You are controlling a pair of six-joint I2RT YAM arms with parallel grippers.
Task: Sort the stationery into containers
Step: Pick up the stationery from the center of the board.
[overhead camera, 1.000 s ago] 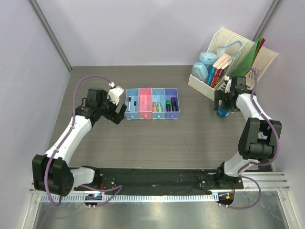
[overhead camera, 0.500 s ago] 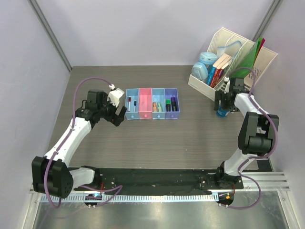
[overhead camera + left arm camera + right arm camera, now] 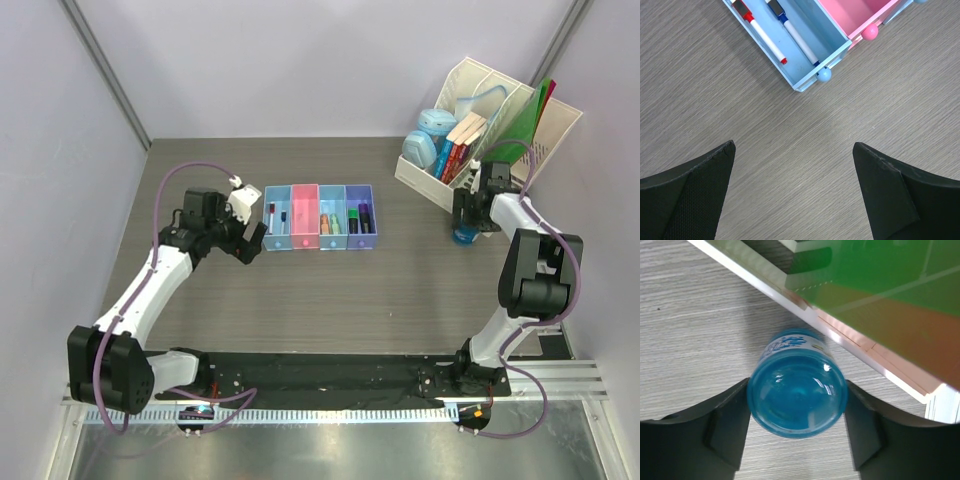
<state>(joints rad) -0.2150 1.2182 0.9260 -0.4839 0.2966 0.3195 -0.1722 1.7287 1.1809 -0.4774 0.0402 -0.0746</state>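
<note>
**Blue jar sits between the right claw's fingers**

The left claw (image 3: 794,150) is wide open and holds nothing. Bare table (image 3: 800,200) is under it. Just ahead of it is the near end of the trays (image 3: 320,186), four little boxes joined in a row. The first tray (image 3: 807,84) is light blue. Two thin white markers lie in it side by side, one with a red cap (image 3: 762,37) and one with a blue cap (image 3: 795,35). Their long way points away from the claw. The trays further along have pens in them too.

The right claw (image 3: 796,385) is far over on the other side, well apart from the trays. The jar (image 3: 796,410) is right between its fingers (image 3: 725,430), one on each side. It stands on end, so its round top faces up at the claw. The fingers look like they touch it, but I cannot tell if they squeeze it yet. Just past the jar is the white rack (image 3: 565,115), very near it.

I think the jar is the last loose thing to sort. The right arm is the near one, so it should do the job. The trays lie off to the claw's left, so the jar has to go up first and then across. The lift should be straight, or the jar may bump the rack.
</note>
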